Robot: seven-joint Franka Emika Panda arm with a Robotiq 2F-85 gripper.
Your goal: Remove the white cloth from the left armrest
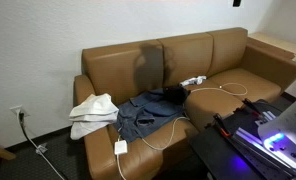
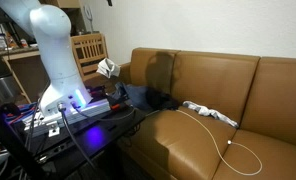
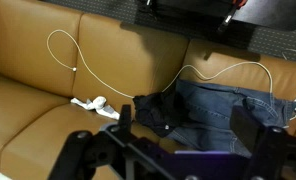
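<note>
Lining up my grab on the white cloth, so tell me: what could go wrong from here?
1. The white cloth is off to the left in the wrist view. The open gripper looks at the jeans instead, so closing here would likely take the wrong garment.
2. The white cable trails past the jeans toward the armrest and could snag on the way over.

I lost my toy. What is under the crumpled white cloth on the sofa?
The crumpled white cloth lies on the brown leather sofa's armrest. Anything beneath its folds is covered.
</note>
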